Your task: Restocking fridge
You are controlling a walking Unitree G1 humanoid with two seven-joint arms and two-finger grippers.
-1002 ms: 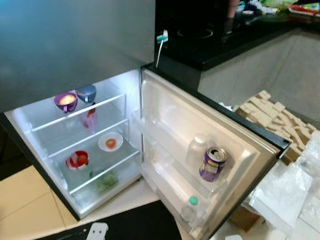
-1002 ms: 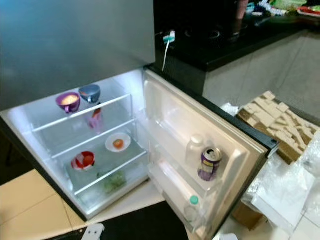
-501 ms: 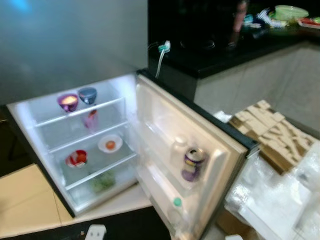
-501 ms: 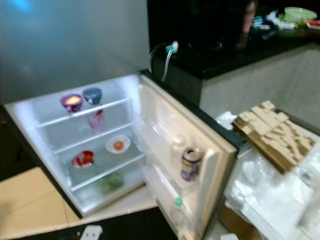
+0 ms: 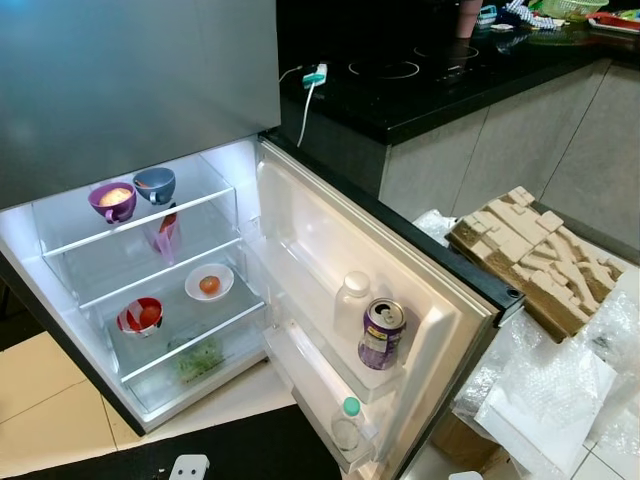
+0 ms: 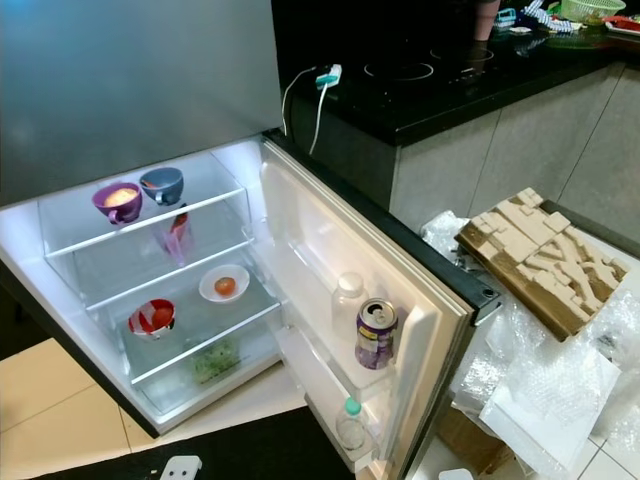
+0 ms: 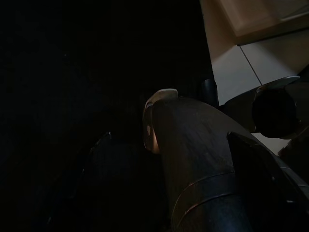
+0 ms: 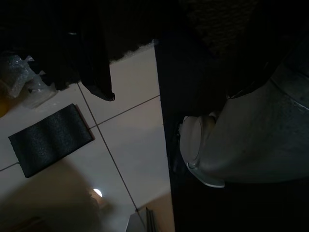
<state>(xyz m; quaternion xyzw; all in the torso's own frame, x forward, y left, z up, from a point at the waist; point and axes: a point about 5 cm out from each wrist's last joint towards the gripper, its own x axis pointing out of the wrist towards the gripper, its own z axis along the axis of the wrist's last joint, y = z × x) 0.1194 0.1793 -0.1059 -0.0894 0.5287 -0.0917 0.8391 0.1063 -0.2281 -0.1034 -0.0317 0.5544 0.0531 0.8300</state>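
Fridge (image 5: 60, 230) stands open before me, its lit compartment showing glass shelves: on the top one a purple cup (image 5: 111, 200) sits just beside a blue cup (image 5: 155, 184), below them a pink pouch (image 5: 166, 235) stands upright, and lower still a white plate with an orange fruit (image 5: 209, 284) lies near a red bowl (image 5: 140, 316); greens (image 5: 198, 358) rest in the bottom drawer. The door (image 5: 330, 240) swings wide to my right, its middle rack holding a purple can (image 5: 381, 334) touching a white bottle (image 5: 350, 305), with a green-capped bottle (image 5: 347, 424) in the rack beneath. Beyond the door lie a cardboard insert (image 5: 530, 250) and bubble wrap (image 5: 545, 390) on the floor. Both my arms are moving in shadow; whether my grippers are clenched or released I cannot tell.
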